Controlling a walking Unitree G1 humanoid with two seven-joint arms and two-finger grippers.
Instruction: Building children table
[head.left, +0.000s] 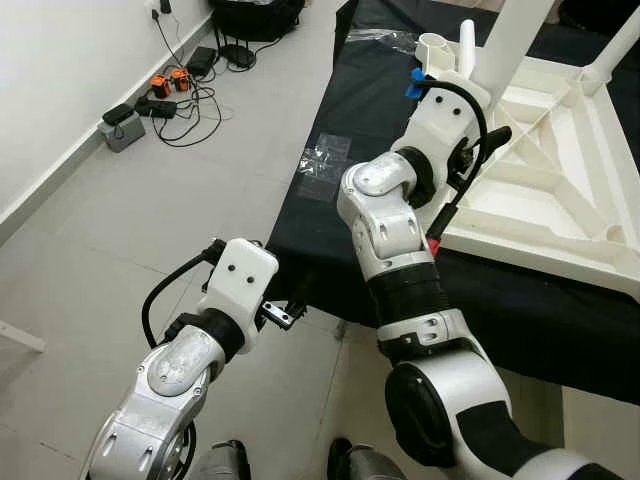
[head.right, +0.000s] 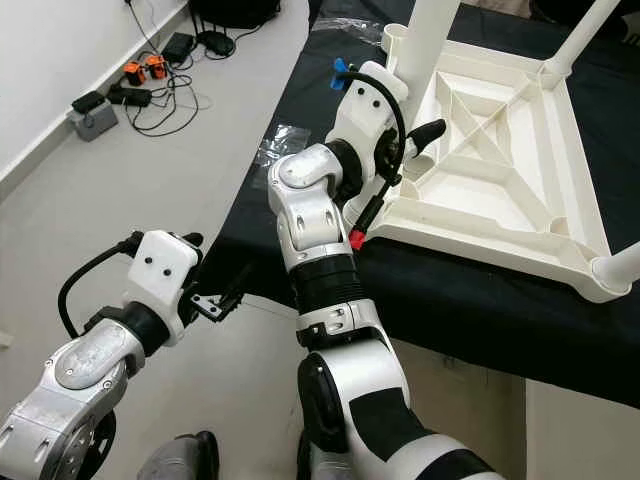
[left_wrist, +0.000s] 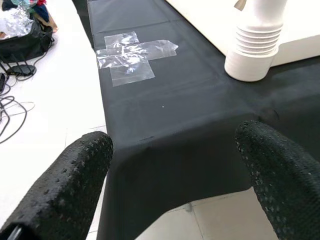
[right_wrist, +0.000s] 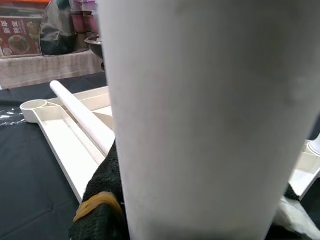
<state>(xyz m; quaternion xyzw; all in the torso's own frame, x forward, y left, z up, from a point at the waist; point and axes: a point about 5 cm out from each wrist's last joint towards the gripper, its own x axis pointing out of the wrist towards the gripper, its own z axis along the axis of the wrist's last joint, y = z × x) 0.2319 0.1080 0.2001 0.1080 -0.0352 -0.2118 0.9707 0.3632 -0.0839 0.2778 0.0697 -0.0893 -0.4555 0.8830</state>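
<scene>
Underneath everything, a black-draped surface (head.right: 480, 300) running away from the robot, with pale tiled floor (head.left: 120, 230) to its left. Upside down on the cloth, the white plastic tabletop (head.right: 500, 180), ribbed underside up, corner sockets facing the ceiling. Rising upright from the near-left corner socket, a white table leg (head.right: 432, 30), long axis vertical; another leg (head.right: 585, 35) standing at the far corner, and a third (head.right: 625, 262) showing at the near-right corner. On the cloth beside the tabletop, a scrap of clear plastic wrap (left_wrist: 131, 54). Against the left wall, a tangle of cables and chargers (head.left: 175, 95).

Raised over the near-left corner, the right gripper (head.right: 408, 140), by far the nearer arm to the work. Seen from its wrist camera, the leg (right_wrist: 200, 115) close up and upright between the black fingers (right_wrist: 102, 200), one pad pressed to each side: jaws clamped around the shaft, by the look of it. Relation that matters: leg axis plumb above its socket, so any seating push probably runs straight down along that axis, or a twist about it.

Down low at the surface's near-left corner, the left gripper (head.left: 290, 312), well apart from the tabletop, jaws spread wide and holding nothing, fingers (left_wrist: 65, 185) pointing across the cloth toward a ridged white leg foot (left_wrist: 255, 45).
</scene>
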